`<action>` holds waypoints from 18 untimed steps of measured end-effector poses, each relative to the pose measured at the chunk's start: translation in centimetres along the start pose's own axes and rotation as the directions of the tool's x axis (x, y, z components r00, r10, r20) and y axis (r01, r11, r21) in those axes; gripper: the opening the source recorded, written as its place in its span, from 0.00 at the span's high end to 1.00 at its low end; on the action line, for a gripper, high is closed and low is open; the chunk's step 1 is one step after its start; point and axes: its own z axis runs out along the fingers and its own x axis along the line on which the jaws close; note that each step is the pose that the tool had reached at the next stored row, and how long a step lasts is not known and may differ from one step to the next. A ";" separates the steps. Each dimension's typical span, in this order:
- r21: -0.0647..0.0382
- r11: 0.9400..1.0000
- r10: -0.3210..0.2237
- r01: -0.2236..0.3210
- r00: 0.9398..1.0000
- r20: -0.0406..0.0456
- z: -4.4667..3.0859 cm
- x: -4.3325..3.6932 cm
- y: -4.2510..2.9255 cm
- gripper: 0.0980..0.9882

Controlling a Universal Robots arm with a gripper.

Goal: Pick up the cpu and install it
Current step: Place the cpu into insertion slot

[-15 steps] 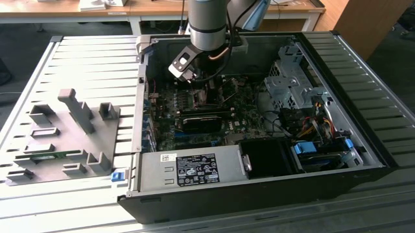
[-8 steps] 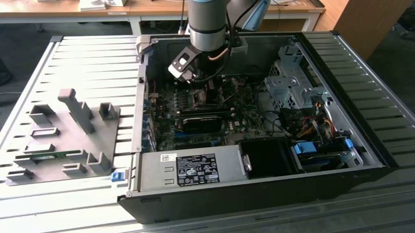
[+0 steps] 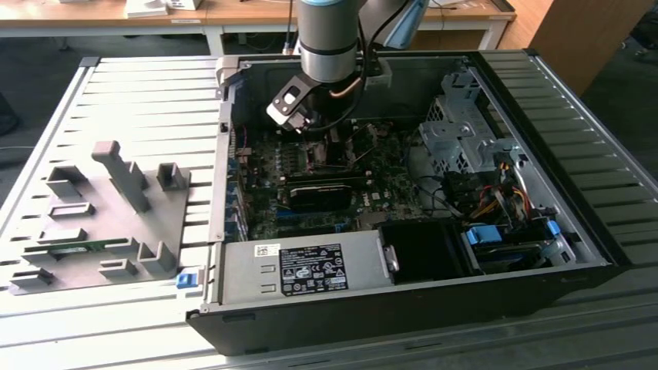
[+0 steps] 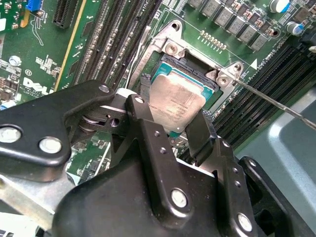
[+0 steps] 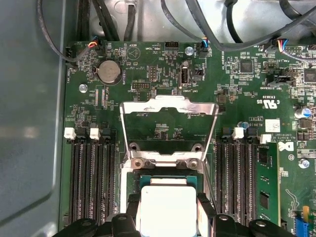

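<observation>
While the arm reaches down into the open computer case (image 3: pixel 432 316), the claw (image 4: pixel 168 112) has its two black fingers (image 4: pixel 139 118) closed partway onto opposite edges of the cpu (image 4: pixel 177 101). It holds the chip right at the socket (image 4: pixel 200 66). Faint print marks the chip's silvery top. Beyond the claw, the metal retaining plate (image 5: pixel 170 104) stands flipped open. White lettering dots the green motherboard (image 5: pixel 148 69), and a white label (image 3: pixel 313 270) sits on the power supply (image 3: pixel 245 266), well away from the claw.

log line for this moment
gripper: shut on cpu | cpu: at socket, in case | load plate: open
</observation>
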 end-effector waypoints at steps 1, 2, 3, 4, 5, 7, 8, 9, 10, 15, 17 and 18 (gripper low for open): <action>0.000 1.000 0.000 0.000 1.000 0.000 0.13 0.09 -0.03 0.51; 0.000 1.000 0.000 0.000 1.000 0.000 0.17 0.12 -0.04 0.51; 0.000 1.000 0.000 0.000 1.000 0.000 0.21 0.14 -0.04 0.51; 0.000 1.000 0.000 0.000 1.000 0.000 0.24 0.16 -0.04 0.51; 0.000 1.000 0.000 0.000 1.000 0.000 0.28 0.17 -0.05 0.51; 0.000 1.000 0.000 0.000 1.000 0.000 0.36 0.18 -0.06 0.51; 0.000 1.000 0.000 0.000 1.000 0.000 0.41 0.18 -0.06 0.51; 0.000 1.000 0.000 0.000 1.000 0.000 0.46 0.18 -0.06 0.51; 0.000 1.000 0.000 0.000 1.000 0.000 0.51 0.18 -0.07 0.51; 0.000 1.000 0.000 0.000 1.000 0.000 0.65 0.17 -0.08 0.51; 0.000 1.000 0.000 0.000 1.000 0.000 0.66 0.18 -0.08 0.51; 0.000 1.000 0.000 0.000 1.000 0.000 0.67 0.18 -0.08 0.51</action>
